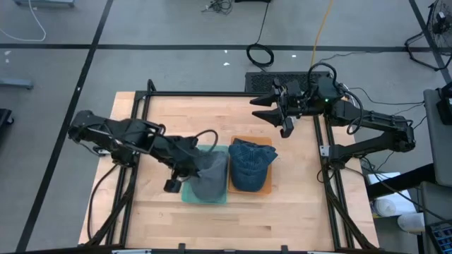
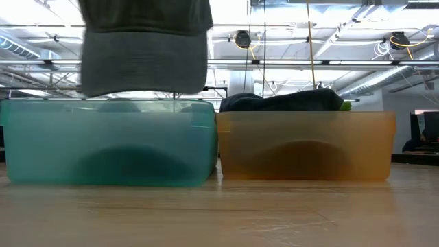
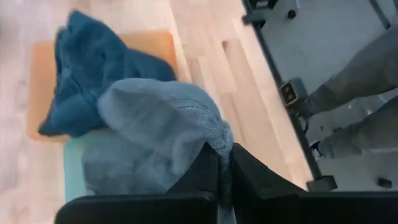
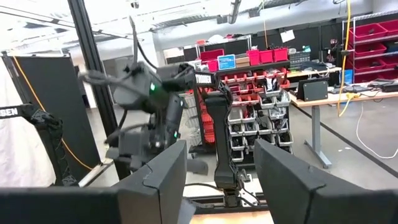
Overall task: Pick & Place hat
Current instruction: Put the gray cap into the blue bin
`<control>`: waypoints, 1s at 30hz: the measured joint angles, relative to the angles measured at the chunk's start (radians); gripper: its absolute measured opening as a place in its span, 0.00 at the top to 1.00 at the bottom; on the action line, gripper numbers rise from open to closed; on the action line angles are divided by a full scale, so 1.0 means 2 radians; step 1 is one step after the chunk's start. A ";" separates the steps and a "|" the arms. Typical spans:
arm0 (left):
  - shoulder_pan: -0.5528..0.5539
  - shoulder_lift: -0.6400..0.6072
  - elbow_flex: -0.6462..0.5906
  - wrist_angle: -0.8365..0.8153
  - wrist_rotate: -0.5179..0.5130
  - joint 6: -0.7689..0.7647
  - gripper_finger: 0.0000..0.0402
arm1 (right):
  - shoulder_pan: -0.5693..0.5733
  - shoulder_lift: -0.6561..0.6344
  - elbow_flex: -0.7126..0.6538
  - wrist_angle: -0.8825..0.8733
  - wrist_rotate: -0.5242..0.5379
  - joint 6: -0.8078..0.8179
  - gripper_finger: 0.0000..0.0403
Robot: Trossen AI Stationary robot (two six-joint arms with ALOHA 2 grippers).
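A grey hat hangs from my left gripper over a teal bin near the table's middle. In the low view the grey hat hangs with its lower edge just above the teal bin's rim. A blue hat lies in the orange bin to the right of it. My left gripper is shut on the grey cloth. My right gripper is open and held above the table's far right corner, away from both hats. My left gripper pinches a bunched fold of the grey hat's cloth between its two fingers. It comes from the table's left side, slanting downward. The hat hangs below and beyond the fingers, slack, above the teal bin. Whether it is brim or crown I cannot tell.
The two bins stand side by side, touching, in the low view teal bin and orange bin. Bare wooden table lies toward the near edge. A black frame runs around the table's edges.
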 joint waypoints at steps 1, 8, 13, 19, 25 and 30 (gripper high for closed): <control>0.000 0.000 -0.009 0.002 0.000 0.000 0.97 | 0.000 0.000 0.000 0.000 0.000 0.000 0.57; -0.003 0.000 -0.077 0.048 -0.006 -0.010 0.97 | 0.000 0.000 0.000 0.000 0.000 0.000 0.57; 0.003 0.000 -0.105 0.063 -0.046 -0.023 0.97 | 0.000 0.000 0.000 0.000 0.000 0.000 0.57; 0.015 0.000 -0.116 0.027 -0.132 -0.038 0.97 | 0.000 0.000 0.000 0.000 0.000 -0.002 0.57; 0.024 0.000 -0.156 0.050 -0.137 -0.048 0.97 | 0.000 0.000 0.000 0.000 0.000 -0.016 0.58; 0.023 0.000 -0.197 0.110 -0.117 -0.046 0.97 | -0.001 0.000 0.000 0.000 0.001 -0.031 0.58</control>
